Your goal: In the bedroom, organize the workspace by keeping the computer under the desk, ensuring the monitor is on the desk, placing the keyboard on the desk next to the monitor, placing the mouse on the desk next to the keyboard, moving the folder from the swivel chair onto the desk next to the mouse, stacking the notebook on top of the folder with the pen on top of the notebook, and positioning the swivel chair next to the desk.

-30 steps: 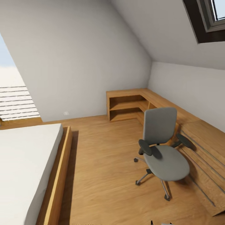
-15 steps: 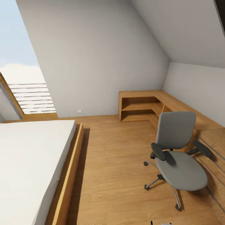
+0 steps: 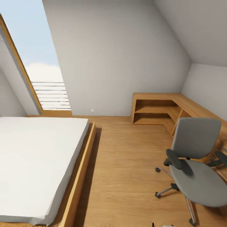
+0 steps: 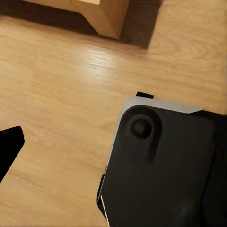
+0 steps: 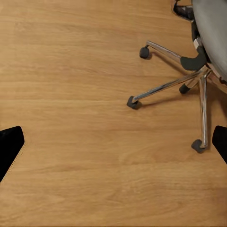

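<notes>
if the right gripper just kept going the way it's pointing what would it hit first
Most likely the bare wood floor: the right gripper points down at open boards. The swivel chair and its chrome base sit off to one side, apparently out of that line, though depth is hard to judge.

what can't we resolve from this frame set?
- Swivel chair, head view: right side of the seat and the far armrest are cut by the frame edge.
- Left gripper, left wrist view: a black robot part blocks one side; open or shut can't be told.
- Right gripper, right wrist view: the fingertips sit at the frame edges, clipped.
- Bed, head view: near end cut off.
</notes>
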Robot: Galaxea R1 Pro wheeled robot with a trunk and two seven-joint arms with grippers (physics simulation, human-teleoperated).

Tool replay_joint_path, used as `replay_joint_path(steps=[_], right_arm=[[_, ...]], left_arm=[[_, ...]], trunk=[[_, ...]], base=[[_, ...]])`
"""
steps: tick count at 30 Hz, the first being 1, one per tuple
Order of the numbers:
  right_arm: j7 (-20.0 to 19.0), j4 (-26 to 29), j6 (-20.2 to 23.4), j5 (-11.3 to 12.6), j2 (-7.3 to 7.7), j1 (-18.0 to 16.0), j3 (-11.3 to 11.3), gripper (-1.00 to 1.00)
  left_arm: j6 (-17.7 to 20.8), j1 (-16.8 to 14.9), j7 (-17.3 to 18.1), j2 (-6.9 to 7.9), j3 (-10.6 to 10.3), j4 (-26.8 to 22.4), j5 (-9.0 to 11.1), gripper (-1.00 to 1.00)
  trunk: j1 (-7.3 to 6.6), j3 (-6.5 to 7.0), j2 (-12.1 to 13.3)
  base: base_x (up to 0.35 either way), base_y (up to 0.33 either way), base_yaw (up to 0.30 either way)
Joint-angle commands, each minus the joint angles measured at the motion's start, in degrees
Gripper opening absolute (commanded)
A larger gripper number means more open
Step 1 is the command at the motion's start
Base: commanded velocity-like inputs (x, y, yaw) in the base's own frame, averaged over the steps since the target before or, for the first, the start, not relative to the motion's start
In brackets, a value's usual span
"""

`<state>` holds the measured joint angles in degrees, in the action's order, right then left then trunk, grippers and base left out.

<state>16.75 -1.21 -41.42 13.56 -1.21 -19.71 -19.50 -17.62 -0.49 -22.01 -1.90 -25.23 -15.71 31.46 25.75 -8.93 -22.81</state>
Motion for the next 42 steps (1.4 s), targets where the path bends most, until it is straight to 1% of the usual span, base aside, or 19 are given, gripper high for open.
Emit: replay_joint_path(steps=[1, 4, 9, 11, 15, 19, 23, 26, 29, 32, 33, 42], right_arm=[[0.22, -0.14, -0.21, 0.33, -0.01, -0.07, -0.5, 1.0], [0.22, -0.13, -0.22, 0.34, 0.03, -0.07, -0.48, 1.0], [0.22, -0.12, -0.22, 0.39, 0.11, -0.07, -0.41, 1.0], [0.22, -0.11, -0.23, 0.4, 0.13, -0.07, -0.39, 1.0], [0.22, -0.11, -0.21, 0.41, 0.2, -0.07, -0.38, 1.0], [0.22, -0.11, -0.23, 0.4, 0.25, -0.07, -0.37, 1.0], [0.22, -0.11, -0.23, 0.35, 0.23, -0.07, -0.41, 1.0], [0.22, -0.11, -0.24, 0.34, 0.21, -0.07, -0.43, 1.0], [0.22, -0.11, -0.25, 0.33, 0.22, -0.07, -0.41, 1.0], [0.22, -0.11, -0.29, 0.33, 0.25, -0.07, -0.39, 1.0], [0.22, -0.11, -0.3, 0.33, 0.28, -0.07, -0.38, 1.0], [0.22, -0.11, -0.32, 0.33, 0.29, -0.07, -0.42, 1.0]], left_arm=[[-0.25, -0.04, -0.38, 0.32, -0.42, -1.27, 0.47, 1.0], [-0.32, -0.08, -0.43, 0.88, -0.3, -4.61, 0.49, 1.0], [-0.46, -0.15, -0.45, 1.35, -0.18, -9.36, 0.46, 1.0], [-0.56, -0.19, -0.22, 1.72, 0.02, -10.72, 0.6, 1.0], [-1.2, -0.17, -0.02, 1.8, 0.16, -10.98, 0.38, 1.0], [-4.52, -0.18, 0.12, 1.75, 0.05, -10.14, 0.12, 1.0], [-9.24, -0.18, 0.28, 1.74, -0.26, -6.83, -0.17, 1.0], [-12.75, -0.19, 0.33, 1.77, -0.92, -4.39, -0.26, 1.0], [-15.39, -0.19, 0.36, 1.75, -1.88, -2.98, -0.3, 1.0], [-16.82, -0.19, 0.37, 1.74, -2.9, -2.25, -0.32, 1.0], [-17.36, -0.17, 0.36, 1.71, -3.6, -1.95, -0.33, 1.0], [-18.13, -0.18, 0.25, 1.59, -6.44, -1.42, -0.27, 1.0]], trunk=[[0.03, -0.11, -0.11], [0.03, -0.11, -0.11], [0.03, -0.11, -0.11], [0.03, -0.11, -0.11], [0.03, -0.11, -0.11], [0.03, -0.11, -0.11], [0.03, -0.11, -0.11], [0.03, -0.11, -0.11], [0.03, -0.11, -0.11], [0.03, -0.11, -0.11], [0.03, -0.11, -0.11], [0.03, -0.11, -0.11]], base=[[0.0, 0.0, 0.277], [0.0, 0.0, 0.277], [0.0, 0.0, 0.277], [0.0, 0.0, 0.277], [0.0, 0.0, 0.235], [0.0, 0.0, 0.109], [0.0, 0.0, 0.045], [0.0, 0.0, 0.02], [0.0, 0.0, 0.01], [0.022, 0.0, 0.005], [0.145, 0.0, 0.003], [0.254, -0.074, 0.001]])
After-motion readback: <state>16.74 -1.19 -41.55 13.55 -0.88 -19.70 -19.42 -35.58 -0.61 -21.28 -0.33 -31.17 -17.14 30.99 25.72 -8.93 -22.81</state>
